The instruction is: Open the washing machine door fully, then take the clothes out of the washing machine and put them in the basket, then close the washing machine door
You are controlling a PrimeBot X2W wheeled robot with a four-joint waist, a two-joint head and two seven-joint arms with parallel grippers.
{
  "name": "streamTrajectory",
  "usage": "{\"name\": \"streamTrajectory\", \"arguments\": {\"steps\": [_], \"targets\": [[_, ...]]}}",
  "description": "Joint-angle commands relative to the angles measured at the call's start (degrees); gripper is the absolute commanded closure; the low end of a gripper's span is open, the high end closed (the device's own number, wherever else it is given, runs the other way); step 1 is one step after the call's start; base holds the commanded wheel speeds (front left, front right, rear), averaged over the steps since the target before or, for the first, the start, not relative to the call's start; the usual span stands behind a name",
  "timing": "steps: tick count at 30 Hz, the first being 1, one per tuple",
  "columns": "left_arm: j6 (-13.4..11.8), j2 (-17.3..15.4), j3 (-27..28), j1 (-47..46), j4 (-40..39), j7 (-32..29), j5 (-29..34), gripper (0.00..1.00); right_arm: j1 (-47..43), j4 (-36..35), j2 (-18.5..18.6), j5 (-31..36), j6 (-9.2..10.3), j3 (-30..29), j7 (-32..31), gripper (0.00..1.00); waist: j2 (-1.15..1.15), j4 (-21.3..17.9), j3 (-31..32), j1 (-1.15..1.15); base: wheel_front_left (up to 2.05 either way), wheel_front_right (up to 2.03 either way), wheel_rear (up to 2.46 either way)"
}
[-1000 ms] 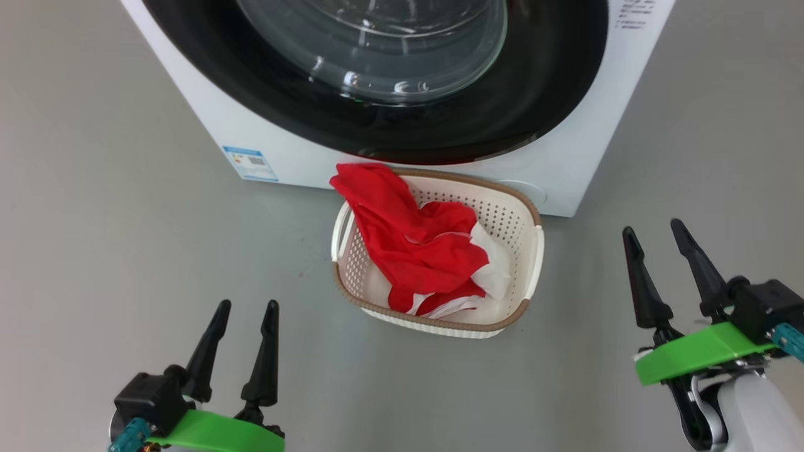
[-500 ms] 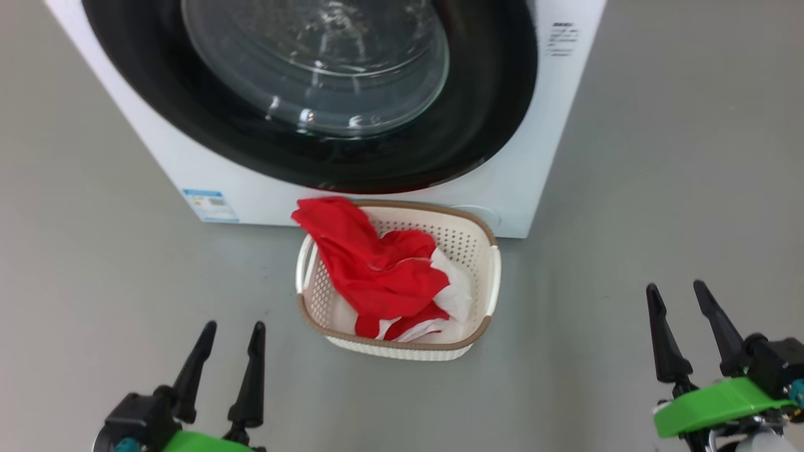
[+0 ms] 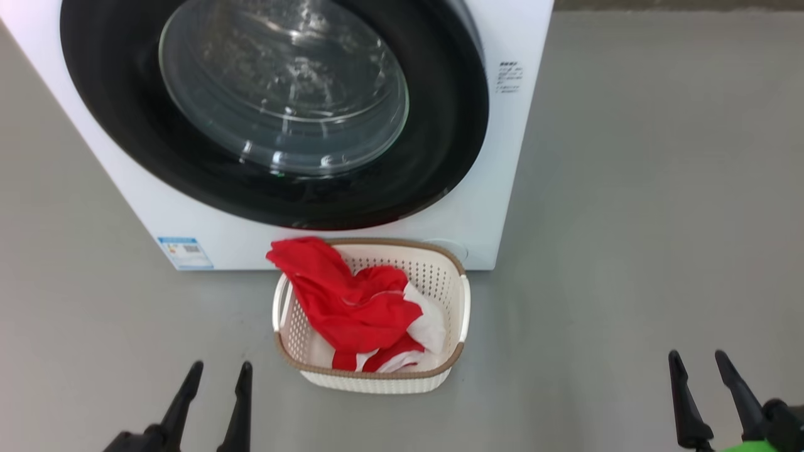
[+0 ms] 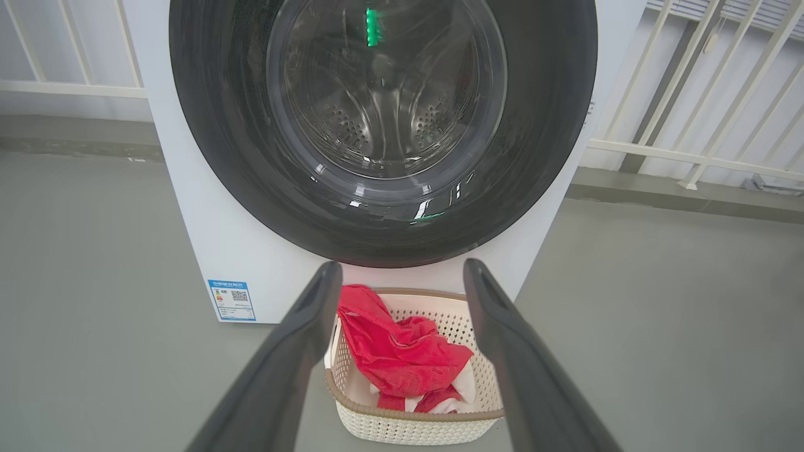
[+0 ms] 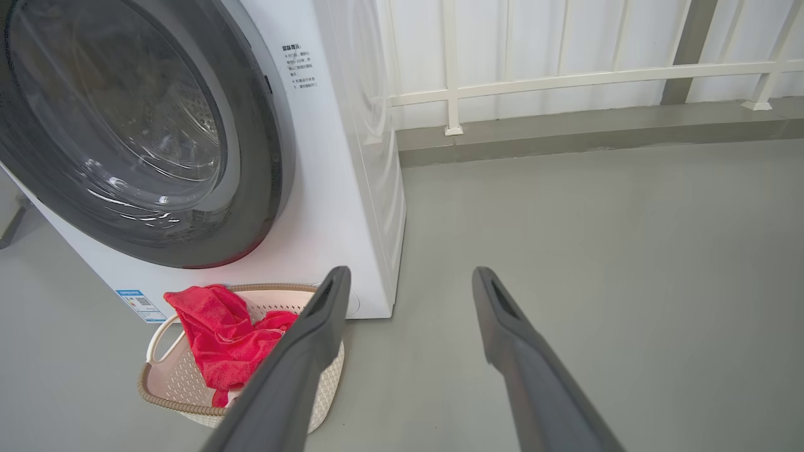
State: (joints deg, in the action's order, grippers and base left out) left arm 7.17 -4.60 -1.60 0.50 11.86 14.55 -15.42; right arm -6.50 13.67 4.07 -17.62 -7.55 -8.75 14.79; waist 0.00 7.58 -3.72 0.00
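The basket [image 3: 377, 382] sits on the grey floor [image 3: 628, 220] right at the foot of the washing machine [image 3: 502, 188], its back rim tucked up close to the white front panel. Its long side runs roughly along the machine's front, with 1 handle to each side.

Inside it are the clothes [image 3: 348, 307], a crumpled red heap lying slantwise. 1 red corner drapes over the back-left rim towards the blue label [image 3: 185, 252], and the white panels show at the right and front.

The door [image 3: 440, 125] sits flat against the machine, black rim all round, and the left wrist view shows the steel drum through the glass.

The left claw [image 3: 222, 365] is low on the left, fingers spread, gripping nothing and pointing at the machine. The right claw [image 3: 697, 355] is low on the right, well apart from the basket, also spread wide and holding nothing.
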Motion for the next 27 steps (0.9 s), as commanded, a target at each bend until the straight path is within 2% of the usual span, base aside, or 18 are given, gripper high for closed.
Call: {"name": "streamTrajectory", "arguments": {"steps": [1, 22, 27], "targets": [[0.32, -1.11, 2.42, 0.28, -1.63, 0.45, 0.53, 0.00, -0.27, -1.46, 0.68, 0.16, 0.06, 0.71, 0.21, 0.00, 0.00, -1.15, 1.61, 0.00, 0.00, 0.00, 0.00], [0.32, -1.27, 2.12, 1.68, -1.98, 0.45, 1.55, 0.00, -2.64, -2.45, -0.20, 0.28, 0.06, -0.94, 0.21, 0.00, 0.00, -1.78, 2.00, 0.00, 0.00, 0.00, 0.00], [0.32, -1.07, 2.03, 1.79, -2.71, 0.45, -0.04, 0.00, -2.60, -2.44, -0.33, 0.38, 0.06, -0.83, 0.21, 0.00, 0.00, -1.85, 2.11, 0.00, 0.00, 0.00, 0.00]]}}
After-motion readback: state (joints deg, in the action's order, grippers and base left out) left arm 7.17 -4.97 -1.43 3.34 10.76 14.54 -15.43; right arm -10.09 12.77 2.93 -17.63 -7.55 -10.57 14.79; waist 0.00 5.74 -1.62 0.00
